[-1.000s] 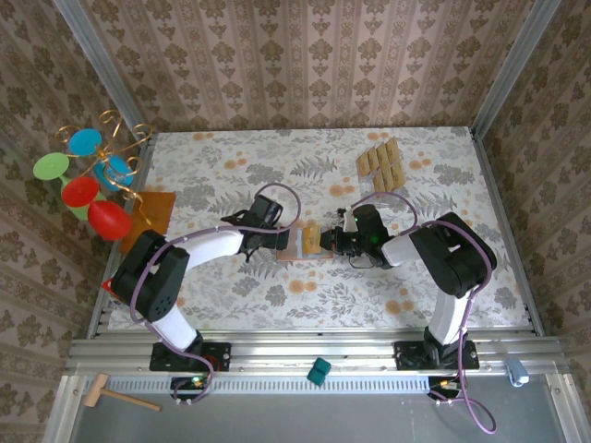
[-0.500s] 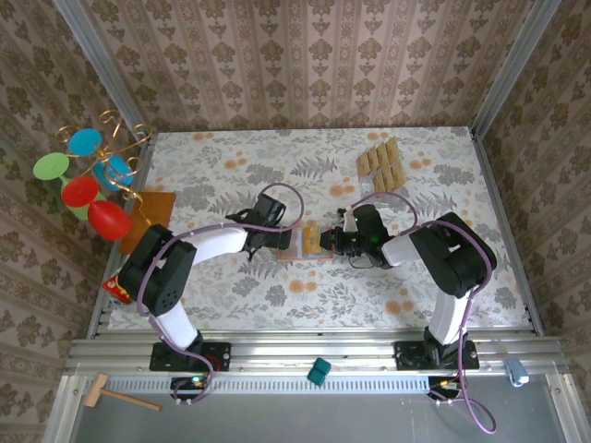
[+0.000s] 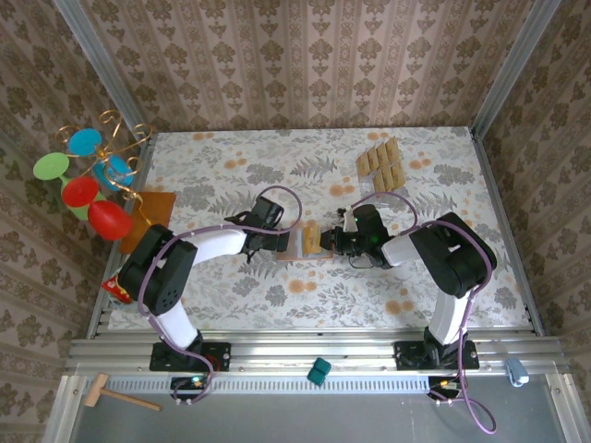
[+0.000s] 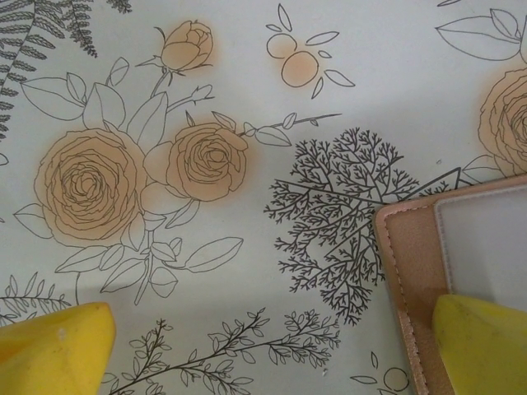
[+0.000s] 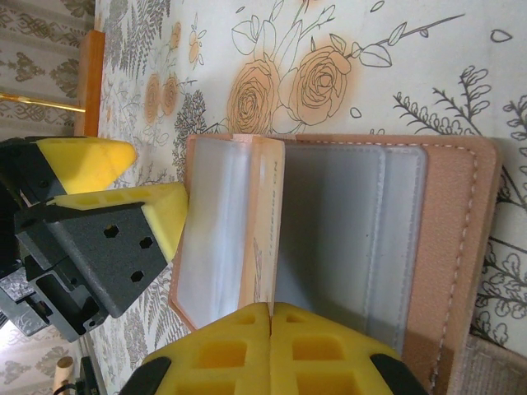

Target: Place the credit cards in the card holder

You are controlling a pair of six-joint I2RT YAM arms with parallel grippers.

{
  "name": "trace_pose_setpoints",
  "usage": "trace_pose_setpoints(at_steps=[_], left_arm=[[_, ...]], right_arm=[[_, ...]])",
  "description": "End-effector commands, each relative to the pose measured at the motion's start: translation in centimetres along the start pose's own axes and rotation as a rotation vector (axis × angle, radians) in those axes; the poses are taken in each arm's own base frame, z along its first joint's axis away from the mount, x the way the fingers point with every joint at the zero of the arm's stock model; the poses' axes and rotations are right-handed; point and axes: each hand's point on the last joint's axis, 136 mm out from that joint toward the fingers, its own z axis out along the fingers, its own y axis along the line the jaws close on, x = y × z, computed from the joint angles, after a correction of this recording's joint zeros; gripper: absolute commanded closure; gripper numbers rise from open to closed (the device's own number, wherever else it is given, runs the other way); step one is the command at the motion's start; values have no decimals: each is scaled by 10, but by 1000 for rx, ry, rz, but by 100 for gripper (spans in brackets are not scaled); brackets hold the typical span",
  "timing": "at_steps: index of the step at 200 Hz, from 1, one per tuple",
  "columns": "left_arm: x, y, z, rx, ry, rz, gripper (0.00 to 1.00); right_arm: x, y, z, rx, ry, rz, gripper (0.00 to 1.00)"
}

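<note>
The card holder (image 3: 303, 245) lies open mid-table, grey lining and a clear pocket up. My right gripper (image 3: 326, 242) is shut on one tan credit card (image 5: 265, 216), which stands on edge over the holder's fold (image 5: 354, 230). My left gripper (image 3: 286, 242) is open at the holder's left edge. One yellow finger (image 4: 484, 346) rests on the holder's corner (image 4: 410, 247); the other (image 4: 53, 350) is over bare cloth. In the right wrist view the left gripper (image 5: 111, 177) sits against the holder's clear flap. Several more credit cards (image 3: 380, 164) lie at the back right.
An orange-brown mat (image 3: 155, 209) and a wire stand with coloured discs (image 3: 88, 180) are at the left edge. A green block (image 3: 319, 371) and a wooden mallet (image 3: 115, 395) lie on the front rail. Patterned walls close in three sides.
The left arm has shifted slightly. Both grippers, the card and the card holder stay where they were.
</note>
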Motion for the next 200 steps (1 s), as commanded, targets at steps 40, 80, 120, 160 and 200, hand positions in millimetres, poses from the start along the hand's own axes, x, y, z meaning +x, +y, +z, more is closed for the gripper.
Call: trace_pose_setpoints(at_steps=[40, 80, 120, 160, 200], left_arm=[[9, 6, 4, -13, 24, 5, 0], [9, 5, 4, -12, 24, 7, 0], [10, 5, 4, -13, 24, 7, 0], [10, 6, 4, -13, 24, 8, 0], [10, 6, 4, -15, 25, 9, 0]], right_arm=[[4, -5, -5, 15, 6, 34, 100], [8, -5, -2, -2, 19, 48, 100], [11, -4, 1, -30, 31, 61, 100], [14, -6, 3, -38, 37, 78, 100], [18, -10, 3, -36, 39, 95, 100]])
